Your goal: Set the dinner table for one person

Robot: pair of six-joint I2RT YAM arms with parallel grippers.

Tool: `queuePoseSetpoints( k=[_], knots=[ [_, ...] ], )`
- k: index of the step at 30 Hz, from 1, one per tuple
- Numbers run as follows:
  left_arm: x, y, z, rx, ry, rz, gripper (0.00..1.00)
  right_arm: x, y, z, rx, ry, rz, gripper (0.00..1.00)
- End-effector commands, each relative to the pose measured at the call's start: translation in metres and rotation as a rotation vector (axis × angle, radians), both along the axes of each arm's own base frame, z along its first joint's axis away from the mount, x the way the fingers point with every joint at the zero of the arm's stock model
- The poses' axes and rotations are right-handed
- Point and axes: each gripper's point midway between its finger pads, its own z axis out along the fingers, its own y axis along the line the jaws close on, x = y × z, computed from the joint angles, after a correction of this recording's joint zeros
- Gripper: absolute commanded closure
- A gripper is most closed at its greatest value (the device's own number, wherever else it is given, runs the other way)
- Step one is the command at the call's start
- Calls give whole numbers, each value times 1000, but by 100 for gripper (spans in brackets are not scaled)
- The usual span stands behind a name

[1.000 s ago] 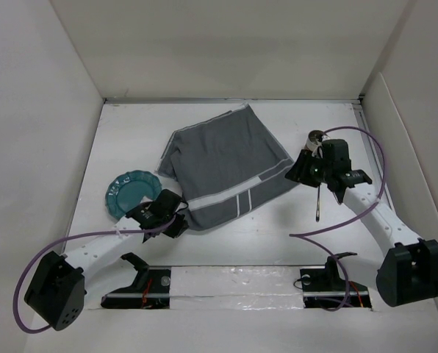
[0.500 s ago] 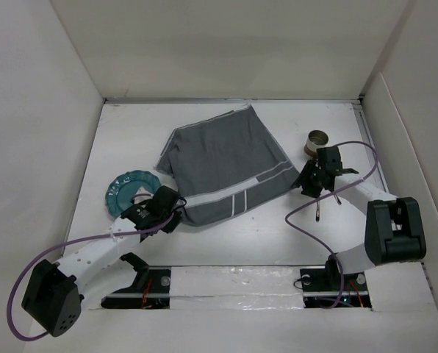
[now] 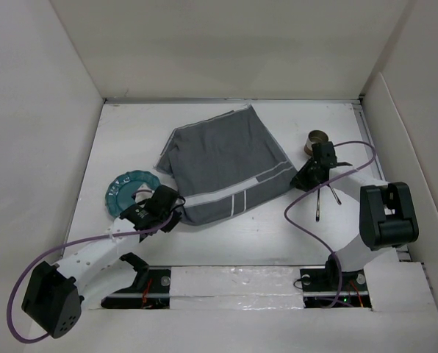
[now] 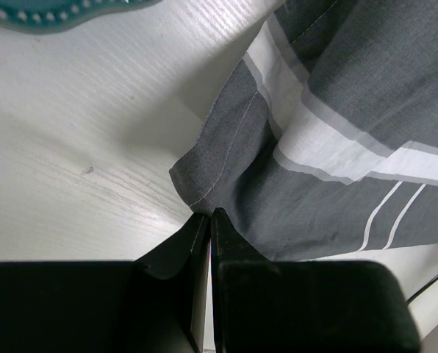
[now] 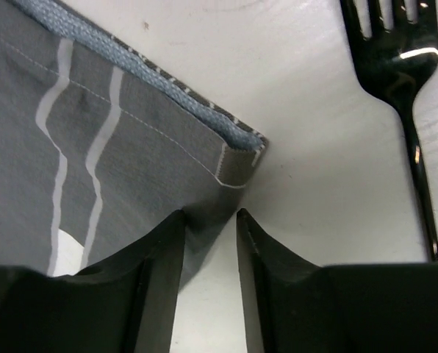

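Table (image 3: 131, 125): white and flat, it fills the floor between the white walls. Everything below sits on it, and the arm bases are at its near edge.
Mat (image 3: 226, 158): dark grey cloth with white stripes along its near-right side. It lies skewed at the table's centre, one corner pointing far.
Left gripper (image 4: 209, 213): you have it at the mat's near-left corner. The jaws are pressed together with no gap, and the corner is pinched at the tips. The cloth is raised a little there, with a shadow under it.
Right gripper (image 5: 209, 215): you have it at the mat's right corner. The jaws are apart with a narrow gap, straddling the mat's edge just beside the corner. The cloth runs into the gap, but you can't tell from here whether the pads touch it.
Plate (image 3: 123, 187): teal with a scalloped rim, left of the mat and apart from it. It's just beside the left gripper, and the arm partly covers it.
Fork (image 5: 395, 73): dark, on bare table just right of the mat's right corner. It's near the right gripper and doesn't touch the mat.
Cup (image 3: 318, 138): small, round, brownish and upright. It's just far of the right gripper, right of the mat and apart from it.
Cables (image 3: 307, 198): purple, one loop off each arm.
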Motion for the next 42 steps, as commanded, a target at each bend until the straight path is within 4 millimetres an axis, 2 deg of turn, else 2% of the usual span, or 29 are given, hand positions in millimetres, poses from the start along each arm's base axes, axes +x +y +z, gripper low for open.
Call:
queuePoseSetpoints(
  k=[1,4,7,8,9,12,15,16,17,18,19,20,21,22,23,24,25,26,27,28,29,30,31,34,36,39,40,41,42],
  knots=[
    [10,4,13,14,-56,-25,100,14,-4,9,-18,7,-85,63],
    [12,6,12,25,-65,-36,100,17,-6,7,-23,38,-119,70],
    [15,8,12,30,-77,-39,100,20,-6,6,-37,50,-139,85],
    [17,11,12,39,-82,-43,100,19,-4,6,-42,52,-133,96],
    [19,13,13,46,-88,-41,100,19,-4,7,-43,50,-135,100],
    [32,18,25,76,-131,-53,100,17,-3,15,-64,23,-99,100],
    [63,22,75,171,-267,-93,100,24,4,72,-118,-130,-15,100],
    [83,24,116,205,-356,-66,100,22,7,104,-123,-203,19,100],
    [95,25,142,226,-410,-62,100,30,13,144,-126,-293,43,100],
    [103,28,166,278,-455,-81,100,27,20,170,-149,-350,97,100],
    [119,29,215,293,-544,-45,100,23,23,193,-163,-389,120,100],
    [126,29,241,302,-592,-39,100,22,25,252,-159,-526,125,100],
    [131,30,265,315,-633,-32,100,13,25,274,-184,-558,149,100],
    [138,33,314,333,-723,-17,100,7,27,299,-206,-607,152,100],
    [140,38,339,344,-766,2,100,-2,24,328,-217,-666,146,100],
    [141,41,361,350,-807,17,100,-12,21,372,-228,-745,143,100],
    [144,43,379,363,-839,31,100,-20,20,392,-243,-785,136,100],
    [138,49,419,361,-917,48,100,-27,17,413,-249,-828,127,100],
    [137,54,434,367,-942,66,100,-39,9,447,-258,-895,112,100],
    [133,59,460,357,-988,96,100,-46,6,463,-261,-930,104,100],
    [130,62,471,367,-1008,98,100,-52,3,479,-261,-965,100,100],
    [129,63,479,363,-1023,108,100,-63,-2,505,-259,-1024,90,100],
    [128,63,489,350,-1047,120,100,-68,-1,517,-248,-1052,98,100],
    [137,54,496,343,-1068,90,100,-74,4,548,-215,-1131,124,100],
    [148,47,488,361,-1052,70,100,-62,2,548,-227,-1131,111,100],
    [189,45,443,345,-962,26,100,-24,8,524,-234,-1082,140,100],
    [214,53,411,310,-898,-18,100,-14,13,516,-225,-1068,162,100],
    [243,52,380,196,-838,-84,100,21,17,486,-220,-1010,193,100],
    [253,66,374,192,-817,-63,100,41,20,471,-218,-973,199,100]
  ],
)
